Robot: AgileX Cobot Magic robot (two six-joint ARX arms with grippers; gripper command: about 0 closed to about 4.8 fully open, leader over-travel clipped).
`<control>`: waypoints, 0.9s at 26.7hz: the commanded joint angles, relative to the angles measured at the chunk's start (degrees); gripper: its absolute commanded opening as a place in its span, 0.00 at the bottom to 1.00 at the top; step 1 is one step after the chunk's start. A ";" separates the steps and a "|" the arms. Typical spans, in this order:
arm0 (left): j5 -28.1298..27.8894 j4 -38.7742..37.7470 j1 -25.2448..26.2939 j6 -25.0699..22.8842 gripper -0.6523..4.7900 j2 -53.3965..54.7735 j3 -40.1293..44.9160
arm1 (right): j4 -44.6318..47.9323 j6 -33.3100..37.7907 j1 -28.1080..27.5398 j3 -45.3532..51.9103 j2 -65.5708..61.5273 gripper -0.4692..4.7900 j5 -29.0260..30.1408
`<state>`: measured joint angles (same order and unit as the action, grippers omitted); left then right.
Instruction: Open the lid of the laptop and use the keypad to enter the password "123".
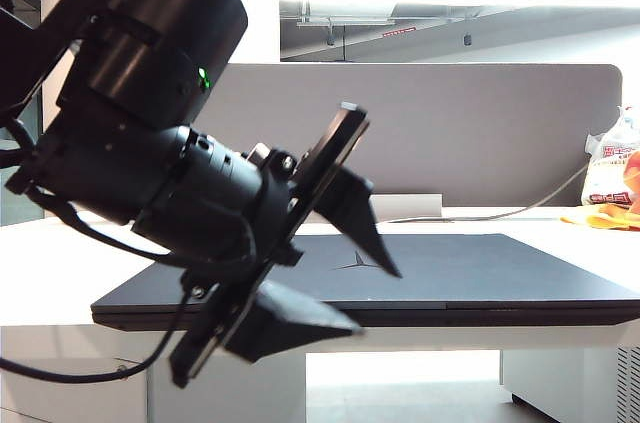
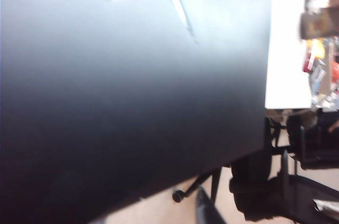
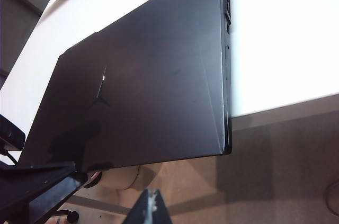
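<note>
Currently: slim matte black laptop (image 1: 450,278), lid (image 3: 153,81) down; my left gripper (image 1: 350,273) gapes beside its front edge, right gripper (image 3: 150,208) closed, idle. Risk: fingers slipping off the thin lip, shoving the laptop instead.

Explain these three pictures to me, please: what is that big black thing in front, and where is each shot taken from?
The big black thing is one arm of a two-armed robot. It ends in the left gripper, a two-finger claw, seen close to a fixed camera that looks across the white table. Its two fingers stand apart and hold nothing, just in front of the near edge of the laptop. The laptop lies shut, its black lid flat, star emblem up. Behind it stands a grey divider panel.

The other two pictures come from small cameras on the robot's wrists. The left one looks down at the lid from close by. The right one sees the whole closed laptop from above; at the picture's edge is the right gripper, closed and empty.
</note>
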<state>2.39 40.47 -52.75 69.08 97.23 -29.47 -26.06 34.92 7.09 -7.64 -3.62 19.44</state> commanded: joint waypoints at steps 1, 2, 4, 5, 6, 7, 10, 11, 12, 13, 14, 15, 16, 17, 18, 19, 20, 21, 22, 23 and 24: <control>0.07 4.17 0.15 -0.26 0.44 -0.35 -0.39 | 0.57 -0.02 0.02 -0.24 -0.09 0.08 -0.20; 0.20 4.26 0.15 -0.26 0.44 -0.35 -0.39 | 0.57 -0.02 0.04 -0.24 -0.09 0.08 -0.20; 0.24 4.70 0.13 -0.42 0.44 -0.35 -0.39 | 0.57 -0.02 0.04 -0.24 -0.09 0.08 -0.20; 0.20 5.03 0.13 -1.68 0.44 -0.35 -0.39 | 0.57 -0.02 0.04 -0.24 -0.09 0.08 -0.20; 0.17 5.11 0.13 -2.32 0.43 -0.35 -0.39 | 0.57 -0.02 0.04 -0.24 -0.09 0.08 -0.20; 0.11 5.31 0.15 -3.21 0.38 -0.35 -0.39 | 0.57 -0.02 0.04 -0.24 -0.09 0.08 -0.20; -0.22 5.90 0.15 -5.57 0.32 -0.35 -0.42 | 0.57 -0.02 0.04 -0.24 -0.09 0.08 -0.20; -0.22 5.90 0.15 -5.68 0.32 -0.35 -0.42 | 0.57 -0.02 0.04 -0.24 -0.09 0.08 -0.20; -0.22 5.90 0.15 -5.86 0.32 -0.35 -0.39 | 0.57 -0.02 0.04 -0.24 -0.09 0.08 -0.20; -0.26 5.90 0.17 -7.23 0.31 -0.35 -0.39 | 0.57 -0.02 0.04 -0.24 -0.09 0.08 -0.17; -0.24 5.90 0.24 -7.76 0.29 -0.37 -0.39 | 0.57 0.00 0.04 -0.24 -0.09 0.08 -0.17; -0.24 5.97 0.57 -8.09 0.26 -0.39 -0.42 | 0.57 -0.02 0.04 -0.24 -0.09 0.08 -0.17; -0.24 5.97 0.70 -8.13 0.26 -0.39 -0.42 | 0.57 -0.02 0.04 -0.24 -0.09 0.08 -0.17; -0.33 6.03 0.98 -9.22 0.26 -0.39 -0.39 | 0.55 -0.02 0.04 -0.24 -0.09 0.08 -0.15; -0.83 6.32 1.03 -10.16 0.26 -0.50 -0.39 | 0.55 -0.02 0.04 -0.24 -0.09 0.08 -0.15; -1.14 6.45 1.20 -10.58 0.26 -0.85 -0.42 | 0.55 -0.02 0.04 -0.24 -0.09 0.08 0.00; -1.09 6.51 1.40 -10.51 0.26 -0.87 -0.42 | 0.55 0.00 0.04 -0.24 -0.09 0.08 0.02; 0.28 6.34 1.77 -10.45 0.26 -0.87 -0.39 | 0.55 -0.02 0.04 -0.24 -0.09 0.08 0.00; 1.42 6.34 1.90 -10.38 0.26 -0.87 -0.39 | 0.55 -0.02 0.04 -0.24 -0.09 0.08 0.00; 2.93 6.38 1.90 -10.40 0.26 -0.87 -0.39 | 0.55 -0.02 0.04 -0.24 -0.09 0.08 0.02; 3.50 6.38 1.53 -10.64 0.26 -0.87 -0.39 | 0.48 -0.02 0.04 -0.24 -0.09 0.08 0.24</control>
<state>4.12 46.26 -50.85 59.13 96.60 -29.80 -26.09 34.92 7.09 -7.64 -3.64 19.33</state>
